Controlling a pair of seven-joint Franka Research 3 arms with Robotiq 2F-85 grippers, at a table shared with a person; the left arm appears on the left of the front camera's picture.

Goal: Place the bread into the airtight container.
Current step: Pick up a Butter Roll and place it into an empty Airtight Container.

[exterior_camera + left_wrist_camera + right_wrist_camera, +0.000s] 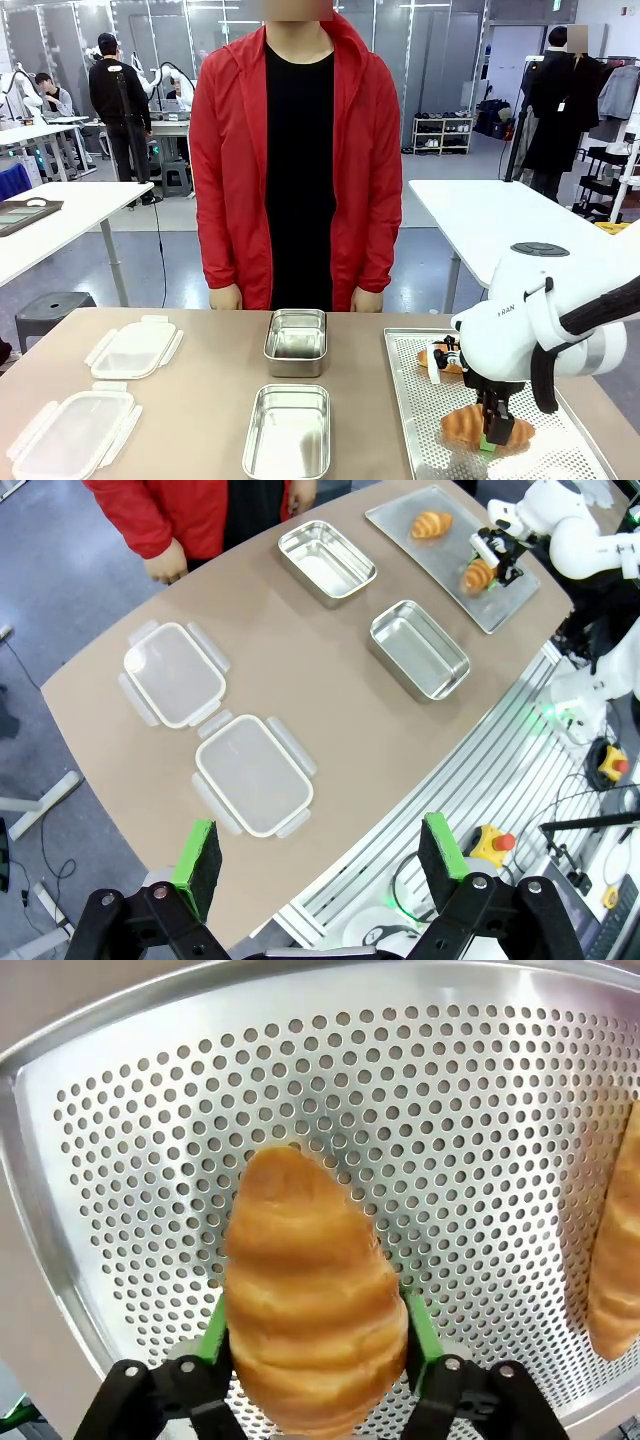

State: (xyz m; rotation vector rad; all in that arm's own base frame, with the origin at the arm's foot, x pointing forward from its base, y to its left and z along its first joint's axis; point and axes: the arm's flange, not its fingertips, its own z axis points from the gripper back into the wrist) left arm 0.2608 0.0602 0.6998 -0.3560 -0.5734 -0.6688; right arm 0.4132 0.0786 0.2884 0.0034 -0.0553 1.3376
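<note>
Item one. The left pincer (320,848) is seen at the bottom of the left wrist view, spread wide with nothing between its pads. It is held high above the near edge of the surface (300,670), presumably parked out of the working arm's way.

Item two. At the lower right of the front view, the right pincer (492,435) is lowered from above onto the near croissant (515,432). In the right wrist view the green pads (214,1332) are pressed against both flanks of the loaf, which is thus pinched across its short width, judged the firmest hold on so soft a thing. The bread is not yet lifted; it rests on the perforated tray (420,400).

Item three. At lower centre, just left of the tray, the near steel container (288,430) is found uncovered and empty, so a short carry is allowed. Its likely lid, the near lid (70,435), is laid at lower left, clear of the path.

Item four. Behind these, the far steel container (296,340) and the far lid (133,350) are set out likewise. A second croissant (440,357) lies at the tray's far end, partly hidden by the arm.

Item five. At the far edge a person (295,150) stands with both hands lowered, off the surface. Which container is intended cannot be told.
</note>
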